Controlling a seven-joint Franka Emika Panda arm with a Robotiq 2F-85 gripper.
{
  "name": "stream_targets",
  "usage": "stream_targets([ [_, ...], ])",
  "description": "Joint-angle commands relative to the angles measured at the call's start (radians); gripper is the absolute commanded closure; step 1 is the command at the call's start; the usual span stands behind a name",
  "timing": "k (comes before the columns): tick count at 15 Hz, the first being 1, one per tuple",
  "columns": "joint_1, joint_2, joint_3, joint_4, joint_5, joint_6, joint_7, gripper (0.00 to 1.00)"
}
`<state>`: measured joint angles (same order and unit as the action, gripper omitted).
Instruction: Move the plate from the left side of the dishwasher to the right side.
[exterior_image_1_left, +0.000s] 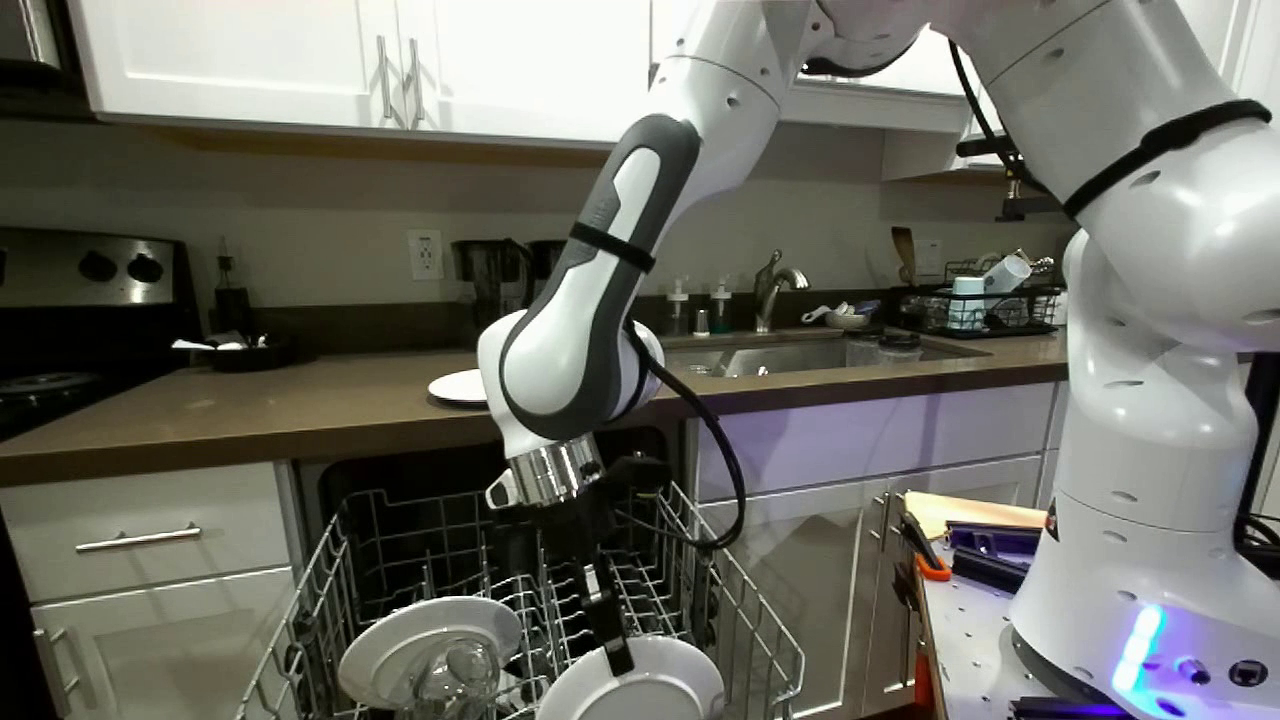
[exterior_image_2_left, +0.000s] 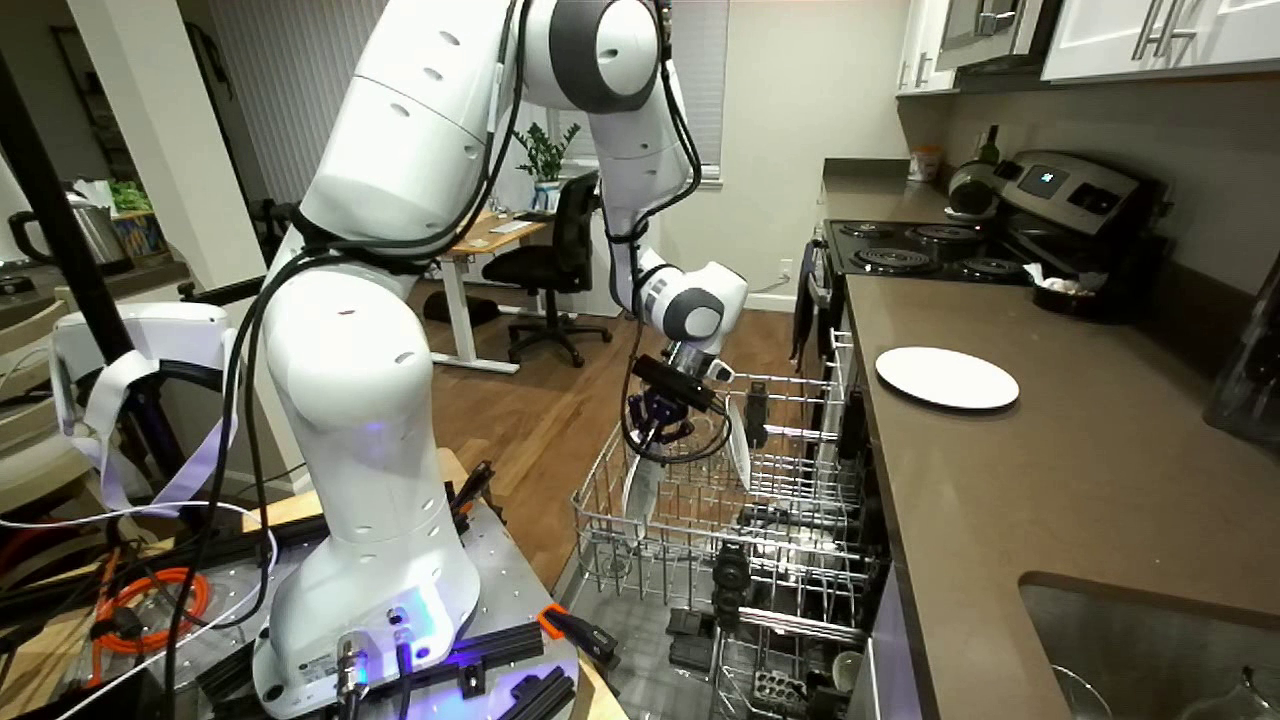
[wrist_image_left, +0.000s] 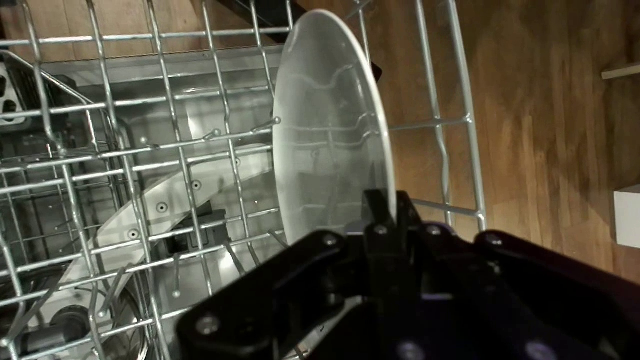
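Glossy white round plate (wrist_image_left: 330, 135) is pinched at upper rim by black two-fingered gripper (wrist_image_left: 391, 202), held below it on edge, broadside roughly along front edge of grey wire dishwasher rack (wrist_image_left: 469, 119), toward right corner.

The white arm (exterior_image_1_left: 560, 350) slants down over the open dishwasher (exterior_image_1_left: 365, 475), its jaws pinched together at the upper rim of the plate (exterior_image_1_left: 660, 692) — one dark finger (exterior_image_1_left: 612, 640) lies across the plate's face. The plate tilts between the sides of the pale wire rack (exterior_image_1_left: 737, 570), its lower part out of sight. Just beside it, to the left, leans a wider white dish (exterior_image_1_left: 410, 635) with a clear glass (exterior_image_1_left: 460, 680) in front. Behind, on the brown bench (exterior_image_1_left: 300, 400), a flat white plate (exterior_image_1_left: 456, 387) sits partly hidden by the arm — farther right come the sink (exterior_image_1_left: 785, 357) and a black dish rack (exterior_image_1_left: 925, 318).
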<state>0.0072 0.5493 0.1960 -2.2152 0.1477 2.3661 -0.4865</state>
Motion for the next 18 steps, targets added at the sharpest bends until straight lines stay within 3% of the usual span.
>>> stream_targets([
  [1,0.012,0.023,-0.004,0.025,-0.035,0.007,0.052,0.98],
  [3,0.016,0.028,-0.011,0.034,-0.054,-0.010,0.065,0.98],
  [4,0.021,0.026,-0.016,0.036,-0.067,-0.018,0.078,0.69],
  [5,0.024,0.020,-0.018,0.037,-0.077,-0.029,0.085,0.68],
  [8,0.032,-0.009,-0.030,0.030,-0.114,-0.063,0.121,0.51],
  [15,0.016,-0.139,-0.028,0.003,-0.105,-0.178,0.112,0.05],
  [18,0.018,-0.206,-0.033,-0.011,-0.103,-0.183,0.111,0.00],
])
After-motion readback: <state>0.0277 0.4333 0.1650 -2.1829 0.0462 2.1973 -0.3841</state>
